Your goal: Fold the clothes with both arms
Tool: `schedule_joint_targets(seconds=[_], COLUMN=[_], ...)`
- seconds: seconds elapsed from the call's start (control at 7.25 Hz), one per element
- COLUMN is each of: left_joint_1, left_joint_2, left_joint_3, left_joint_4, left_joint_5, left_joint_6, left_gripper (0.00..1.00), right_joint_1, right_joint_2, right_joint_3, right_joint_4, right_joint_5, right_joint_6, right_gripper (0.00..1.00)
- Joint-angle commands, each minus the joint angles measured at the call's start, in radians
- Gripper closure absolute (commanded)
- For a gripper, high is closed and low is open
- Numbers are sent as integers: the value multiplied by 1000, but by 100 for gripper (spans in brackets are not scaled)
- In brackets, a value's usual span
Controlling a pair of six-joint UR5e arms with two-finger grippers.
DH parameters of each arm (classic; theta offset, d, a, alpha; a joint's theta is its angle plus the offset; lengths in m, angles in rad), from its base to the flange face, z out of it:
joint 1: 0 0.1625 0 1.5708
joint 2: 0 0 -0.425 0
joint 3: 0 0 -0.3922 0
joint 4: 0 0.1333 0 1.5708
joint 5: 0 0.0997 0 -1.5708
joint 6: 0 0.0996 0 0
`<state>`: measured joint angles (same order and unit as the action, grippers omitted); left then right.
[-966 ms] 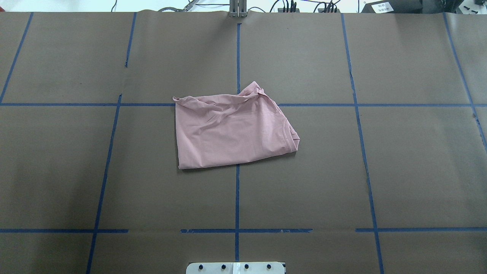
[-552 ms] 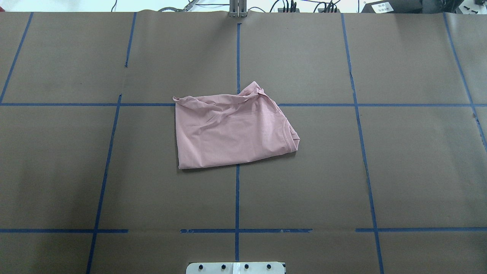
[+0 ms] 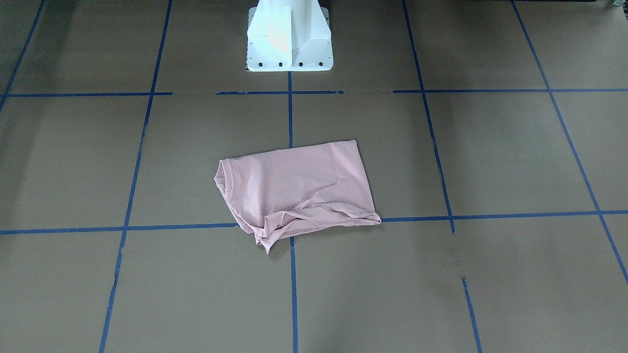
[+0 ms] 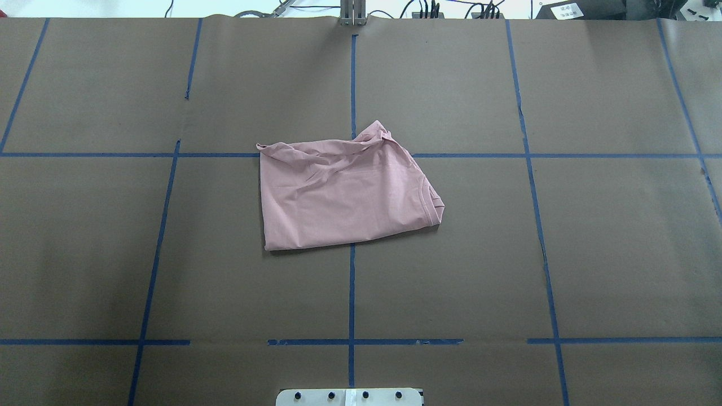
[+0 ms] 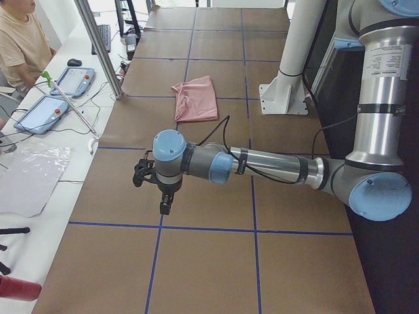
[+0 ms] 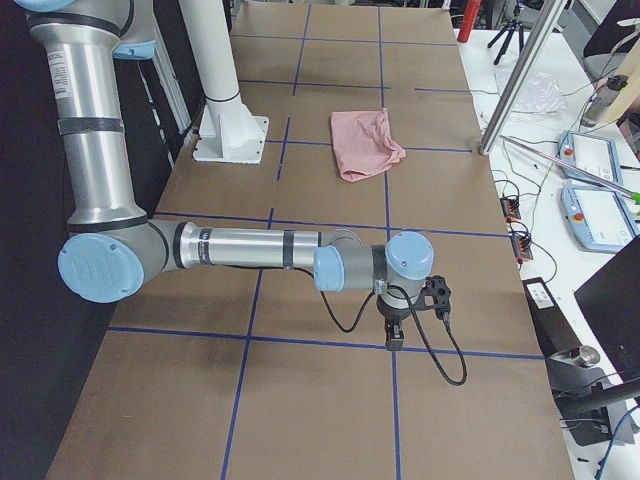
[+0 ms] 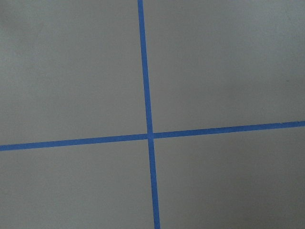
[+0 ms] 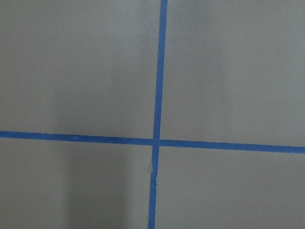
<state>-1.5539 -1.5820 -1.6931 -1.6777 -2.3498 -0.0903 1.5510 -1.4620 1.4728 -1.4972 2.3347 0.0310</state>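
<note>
The clothes are one light pink T-shirt [image 4: 344, 194], folded into a rough rectangle at the middle of the brown table. Its ribbed collar [image 4: 431, 206] lies at its right edge, and the far edge is bunched and wrinkled. It also shows as the shirt [image 3: 294, 189], the shirt [image 5: 196, 98] and the shirt [image 6: 365, 140]. Both arms are stretched low over the table ends, far from it. The left gripper [image 5: 165, 204] and right gripper [image 6: 392, 335] point down; I cannot tell whether either is open or shut. Both wrist views show only brown paper and blue tape.
Blue tape lines [image 4: 352, 84] divide the brown paper into squares. The white pedestal base [image 3: 288, 44] stands at the robot's edge. A metal pole [image 5: 98, 46], tablets [image 5: 72, 82], a plastic bag [image 5: 26, 176] and a seated person [image 5: 19, 46] are beside the table.
</note>
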Motion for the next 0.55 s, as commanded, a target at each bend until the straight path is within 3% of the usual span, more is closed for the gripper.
schedule_joint_targets(seconds=[0.0,0.41], left_joint_1=[0,0], left_joint_2=[5,11], left_joint_3=[-20,-22], left_joint_4=[1,1], left_joint_5=[1,0], left_joint_6=[0,0], left_gripper=[0,0], right_joint_1=[0,0], right_joint_2=[2,3], right_joint_3=[1,-5], right_joint_4=[0,-2], right_joint_5=[0,3], right_joint_6=[1,1], right_gripper=[0,0])
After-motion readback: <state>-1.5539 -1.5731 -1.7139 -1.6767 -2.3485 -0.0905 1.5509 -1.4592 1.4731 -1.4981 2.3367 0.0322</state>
